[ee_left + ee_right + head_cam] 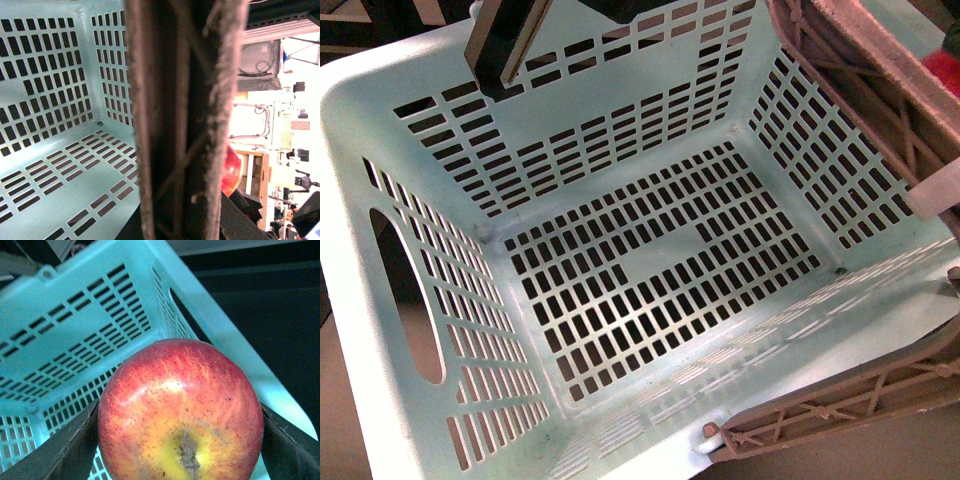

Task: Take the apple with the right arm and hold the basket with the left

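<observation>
Your right gripper (177,452) pinches the apple (180,405) just outside the empty basket (650,130), so the pick looks done; whether your left gripper clamps the brown handle (180,120) filling its view, I cannot tell.
</observation>
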Motion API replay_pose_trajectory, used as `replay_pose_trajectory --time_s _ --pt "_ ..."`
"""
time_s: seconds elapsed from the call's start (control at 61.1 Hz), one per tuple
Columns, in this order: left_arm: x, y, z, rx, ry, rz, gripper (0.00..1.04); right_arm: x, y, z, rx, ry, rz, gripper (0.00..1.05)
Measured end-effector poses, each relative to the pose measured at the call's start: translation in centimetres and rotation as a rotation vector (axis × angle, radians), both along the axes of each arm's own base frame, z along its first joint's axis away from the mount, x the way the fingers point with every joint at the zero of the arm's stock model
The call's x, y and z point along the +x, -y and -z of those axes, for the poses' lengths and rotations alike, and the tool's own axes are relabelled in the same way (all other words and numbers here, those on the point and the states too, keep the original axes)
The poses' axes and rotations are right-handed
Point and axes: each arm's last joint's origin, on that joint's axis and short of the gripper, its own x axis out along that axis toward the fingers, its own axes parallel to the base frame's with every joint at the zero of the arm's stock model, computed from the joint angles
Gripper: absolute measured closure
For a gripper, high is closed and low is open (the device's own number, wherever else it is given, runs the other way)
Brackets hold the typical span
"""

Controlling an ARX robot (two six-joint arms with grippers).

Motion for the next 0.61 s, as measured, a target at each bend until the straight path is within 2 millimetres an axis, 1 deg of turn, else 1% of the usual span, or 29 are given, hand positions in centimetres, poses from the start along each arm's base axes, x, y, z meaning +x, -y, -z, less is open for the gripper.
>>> replay_pose_trajectory --time_s 0.033,0.131,0.246,0.311,0.377,0.409,0.491,0.557,0.606 --pt "0.0 0.0 0.0 0.000 0.000 0.001 0.98 0.0 0.2 -0.2 0.001 0.010 0.014 0.09" --pt "0.0 0.0 0.0 -0.001 -0.001 0.004 0.98 -0.5 0.8 -0.6 -0.001 0.015 0.066 0.09" --pt "0.1 0.1 0.3 0.006 -0.006 0.000 0.98 -1.6 1.6 -1.1 -0.016 0.007 0.150 0.09" --pt "0.1 0.0 0.2 0.008 -0.004 -0.006 0.98 -3.0 2.5 -1.5 -0.032 0.002 0.243 0.09" --pt "0.1 0.0 0.3 0.008 -0.005 -0.004 0.98 -5.0 3.4 -1.0 -0.059 -0.024 0.346 0.09" --pt "0.1 0.0 0.3 0.008 -0.006 -0.003 0.98 -5.5 3.6 -0.5 -0.049 0.004 0.320 0.12" --pt "0.1 0.1 0.3 0.006 -0.008 -0.001 0.98 -6.1 4.1 0.8 -0.022 0.204 0.155 0.25" --pt "0.1 0.1 0.3 0.005 -0.008 0.000 0.98 -6.5 4.5 1.0 -0.067 0.328 0.100 0.36" --pt "0.1 0.1 0.3 0.005 -0.008 0.000 0.98 -6.7 4.7 0.9 -0.099 0.368 0.089 0.43"
